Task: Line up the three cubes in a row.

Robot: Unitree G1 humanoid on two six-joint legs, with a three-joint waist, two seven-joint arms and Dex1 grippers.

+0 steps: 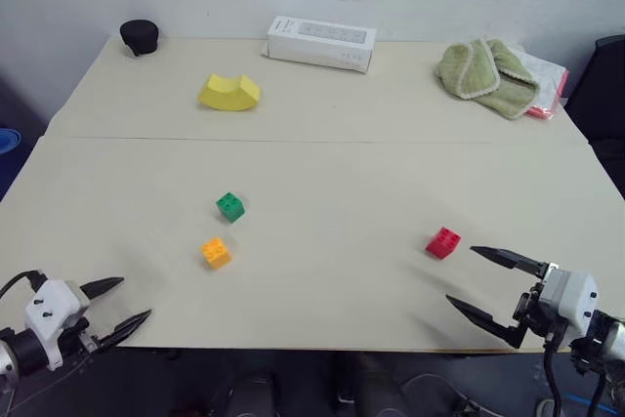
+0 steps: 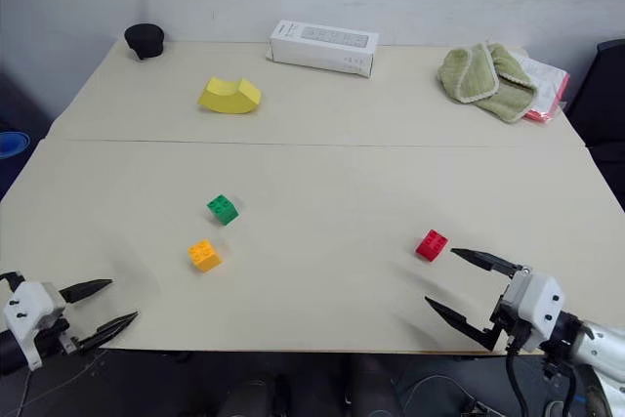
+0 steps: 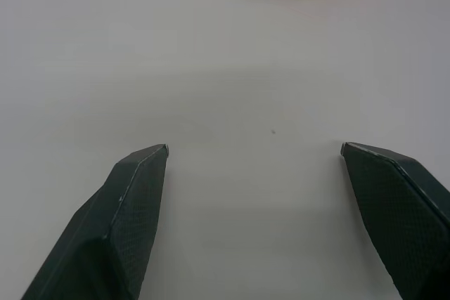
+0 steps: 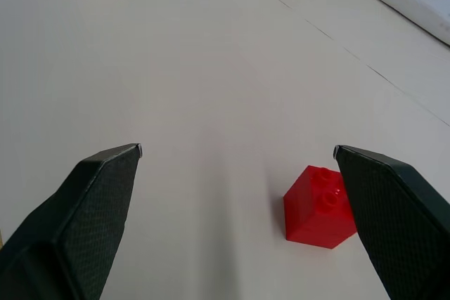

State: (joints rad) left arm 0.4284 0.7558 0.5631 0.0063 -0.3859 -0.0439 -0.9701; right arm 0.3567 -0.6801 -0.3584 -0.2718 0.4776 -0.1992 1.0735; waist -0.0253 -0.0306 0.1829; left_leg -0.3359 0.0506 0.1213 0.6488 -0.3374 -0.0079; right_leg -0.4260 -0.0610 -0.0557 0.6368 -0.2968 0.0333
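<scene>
Beige table [image 1: 322, 173], green cube [image 1: 230, 206] just beside orange-yellow cube [image 1: 216, 252] left of centre, red cube [image 1: 442, 242] well apart, near spread right gripper [image 1: 483, 283], left gripper [image 1: 125, 303] spread, both empty.

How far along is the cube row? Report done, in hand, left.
Done: nothing lined up. The green cube and orange cube sit near each other, apart, left of centre; the red cube lies alone to the right.
In hand: nothing. The right gripper is open just short of the red cube; the left gripper is open at the table's near edge.
Left: all three placements.
</scene>
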